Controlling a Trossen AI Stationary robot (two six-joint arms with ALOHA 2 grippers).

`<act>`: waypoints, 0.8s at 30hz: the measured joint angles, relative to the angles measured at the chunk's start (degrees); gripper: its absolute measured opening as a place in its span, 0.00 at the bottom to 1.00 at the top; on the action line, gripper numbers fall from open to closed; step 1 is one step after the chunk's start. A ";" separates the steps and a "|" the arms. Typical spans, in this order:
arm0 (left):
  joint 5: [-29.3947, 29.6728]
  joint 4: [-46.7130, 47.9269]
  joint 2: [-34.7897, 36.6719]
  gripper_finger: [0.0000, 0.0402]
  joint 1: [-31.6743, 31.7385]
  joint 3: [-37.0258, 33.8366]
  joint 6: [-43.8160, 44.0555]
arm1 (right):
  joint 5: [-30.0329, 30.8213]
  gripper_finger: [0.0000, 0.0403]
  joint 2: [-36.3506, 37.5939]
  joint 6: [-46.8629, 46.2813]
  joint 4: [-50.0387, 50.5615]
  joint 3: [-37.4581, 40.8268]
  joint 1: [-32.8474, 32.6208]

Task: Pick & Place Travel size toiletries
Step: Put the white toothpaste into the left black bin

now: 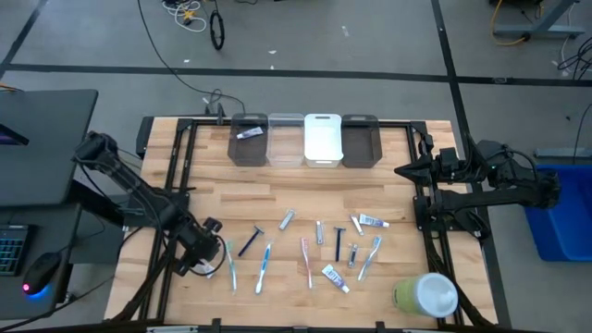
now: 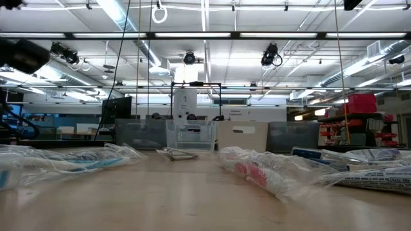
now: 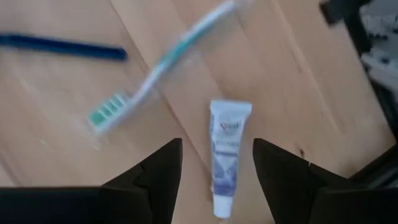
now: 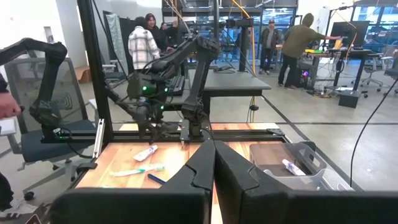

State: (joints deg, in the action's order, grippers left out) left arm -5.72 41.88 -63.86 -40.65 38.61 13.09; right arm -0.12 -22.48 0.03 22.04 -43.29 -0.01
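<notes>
Toothpaste tube [image 3: 224, 152] between open left pincer [image 3: 217, 171]

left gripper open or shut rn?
Open. The left gripper has its fingers spread either side of the small toothpaste tube, which lies flat on the table.

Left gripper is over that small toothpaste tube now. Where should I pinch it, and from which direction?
Pinch the toothpaste tube across its flat middle, coming straight down. It lies flat on the table, lengthwise between the open left gripper fingers, which already straddle its narrow width.
</notes>
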 joint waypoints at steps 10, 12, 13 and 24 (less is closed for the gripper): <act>2.06 -7.11 0.00 0.51 -7.72 -6.68 6.23 | 0.00 0.03 0.00 0.00 0.02 0.00 0.02; 3.18 -7.03 0.00 0.51 -8.34 -7.29 6.30 | 0.00 0.03 0.00 0.00 0.02 0.00 0.02; 3.51 -7.24 0.00 0.51 -8.62 -7.60 6.36 | 0.00 0.03 0.00 0.00 0.01 -0.01 0.00; 6.26 -11.00 -5.17 0.51 -11.71 -8.42 5.80 | 0.00 0.03 0.00 0.00 0.00 -0.02 0.02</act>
State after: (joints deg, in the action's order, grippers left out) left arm 0.54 30.88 -69.03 -52.37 30.20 18.88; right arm -0.12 -22.48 0.03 22.05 -43.30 0.01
